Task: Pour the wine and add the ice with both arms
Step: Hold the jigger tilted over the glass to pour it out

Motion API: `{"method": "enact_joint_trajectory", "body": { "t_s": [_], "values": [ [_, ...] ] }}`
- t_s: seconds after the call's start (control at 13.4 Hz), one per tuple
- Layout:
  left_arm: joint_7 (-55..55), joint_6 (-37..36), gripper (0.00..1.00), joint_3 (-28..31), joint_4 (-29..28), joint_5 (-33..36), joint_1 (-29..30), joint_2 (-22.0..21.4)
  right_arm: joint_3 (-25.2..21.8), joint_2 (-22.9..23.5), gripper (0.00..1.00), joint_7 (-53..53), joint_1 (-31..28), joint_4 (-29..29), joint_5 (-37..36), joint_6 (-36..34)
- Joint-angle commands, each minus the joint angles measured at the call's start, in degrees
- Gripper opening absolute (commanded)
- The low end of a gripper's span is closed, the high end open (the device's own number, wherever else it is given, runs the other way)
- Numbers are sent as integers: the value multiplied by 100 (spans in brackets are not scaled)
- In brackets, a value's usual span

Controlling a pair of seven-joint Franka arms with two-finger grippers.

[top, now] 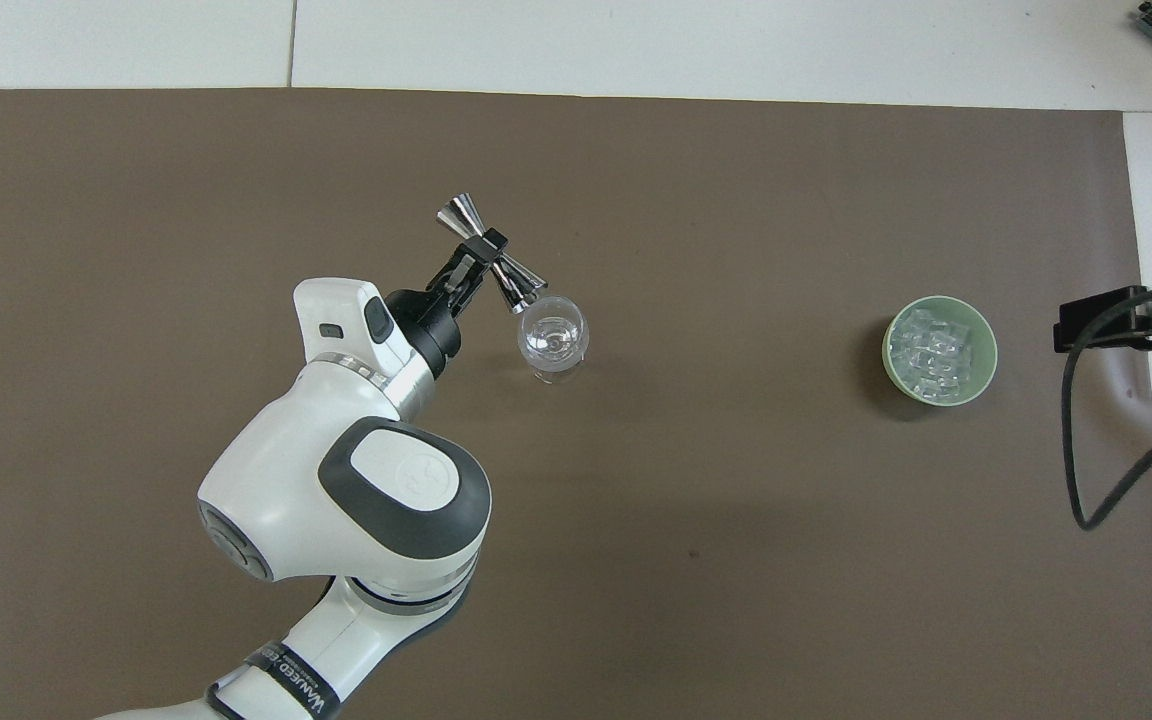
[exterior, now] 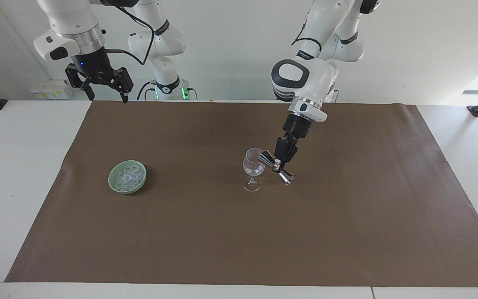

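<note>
Tipping a small silver double-cone metal jigger (exterior: 277,167) against the rim of the clear stemmed wine glass (exterior: 253,168) at the centre of the frame.

My left gripper (exterior: 279,165) pinches the jigger at its narrow waist, tilted, one cone at the glass's rim. My right gripper (exterior: 100,86) waits at the upper left of the facing view, fingers spread, holding nothing. A heap of small clear ice chunks (exterior: 128,177) sits in the pale green round bowl (exterior: 114,187), left of centre, on the brown paper mat (exterior: 239,241).
</note>
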Motion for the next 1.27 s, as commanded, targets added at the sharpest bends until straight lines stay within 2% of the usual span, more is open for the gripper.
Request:
{"method": "enact_joint_trajectory", "body": {
  "t_s": [0.0, 1.2],
  "values": [
    [12, 199, 0, 59, 118, 64, -151, 91, -25, -92, 100, -84, -3, -85, 105, -27],
    [3, 322, 0, 51, 153, 46, -230, 91, -33, -92, 100, -84, -3, -85, 105, -27]
  ]
}}
